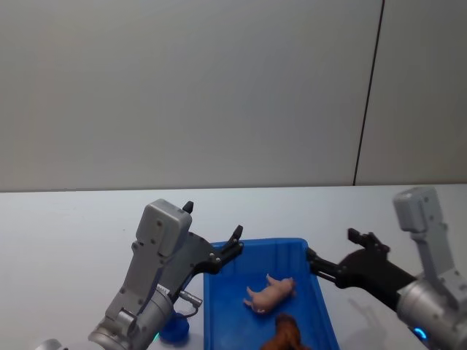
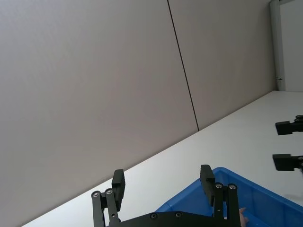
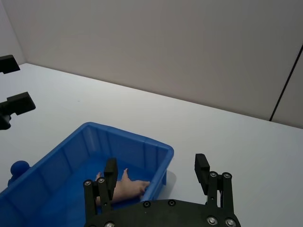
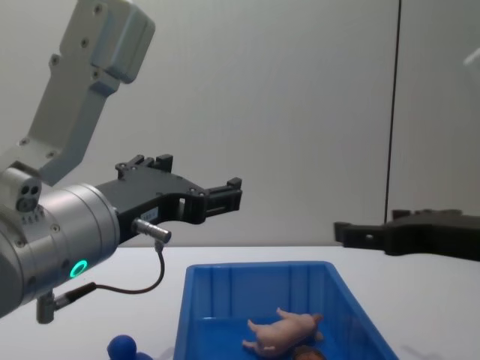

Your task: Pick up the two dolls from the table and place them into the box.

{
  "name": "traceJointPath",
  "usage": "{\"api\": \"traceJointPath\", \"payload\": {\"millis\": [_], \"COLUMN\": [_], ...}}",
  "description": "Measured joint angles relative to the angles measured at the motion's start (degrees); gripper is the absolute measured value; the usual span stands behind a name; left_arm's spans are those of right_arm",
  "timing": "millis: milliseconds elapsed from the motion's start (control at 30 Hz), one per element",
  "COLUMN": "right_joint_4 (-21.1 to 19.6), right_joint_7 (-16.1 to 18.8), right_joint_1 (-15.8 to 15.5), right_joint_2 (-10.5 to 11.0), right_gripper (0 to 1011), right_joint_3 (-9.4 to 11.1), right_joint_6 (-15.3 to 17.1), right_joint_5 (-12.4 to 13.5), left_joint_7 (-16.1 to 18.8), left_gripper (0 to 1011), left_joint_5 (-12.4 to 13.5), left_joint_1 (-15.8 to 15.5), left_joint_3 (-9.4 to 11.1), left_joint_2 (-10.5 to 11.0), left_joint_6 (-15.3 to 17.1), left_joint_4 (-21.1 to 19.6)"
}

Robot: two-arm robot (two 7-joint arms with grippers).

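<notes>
Bench (image 1: 73,219): white, spans the head view from 9 to 3 o'clock.

Box (image 1: 263,242): blue, sits flat on the bench at 6 o'clock in the head view and contains both dolls.

Left claw (image 1: 212,220): hangs above the box's 10 o'clock corner, clear of the rim and well above it in the chest view (image 4: 225,195). Spread wide with nothing between the fingers, as seen at the left wrist (image 2: 162,176).

Right claw (image 1: 332,246): hangs just off the box's 2 o'clock corner, raised above the rim in the chest view (image 4: 352,231). Also spread wide and empty (image 3: 156,165).

Pig (image 1: 271,294): pale pink, lies on its side on the box floor near the middle, legs pointing toward 11 o'clock.

Brown doll (image 1: 286,335): reddish and shaggy, lies in the box just at the pig's 6 o'clock, cut off by the view's lower edge.

Knob (image 1: 174,329): dark blue, stands on the bench outside the box, just beside its 8 o'clock side.
</notes>
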Motion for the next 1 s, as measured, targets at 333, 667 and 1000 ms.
{"api": "traceJointPath", "payload": {"millis": [333, 667, 1000], "right_joint_4": [-2.40, -3.49, -3.96], "right_joint_7": [-0.20, -0.30, -0.34], "right_joint_1": [-2.61, -3.80, -4.34], "right_joint_2": [2.54, 3.68, 4.22], "right_gripper": [1001, 1001, 1001], "right_joint_3": [1.21, 1.77, 2.03], "right_joint_6": [-1.26, -1.82, -2.08], "right_joint_5": [0.85, 1.20, 1.36], "left_joint_7": [0.00, 1.60, 4.40], "left_gripper": [1003, 1003, 1003], "left_joint_5": [0.08, -0.09, -2.66], "left_joint_1": [0.18, 2.62, 6.96], "left_joint_3": [-0.11, -1.17, -2.46], "left_joint_2": [0.20, 2.97, 7.01], "left_joint_6": [0.21, 1.74, 2.89], "left_joint_4": [-0.12, -2.81, -5.17]}}
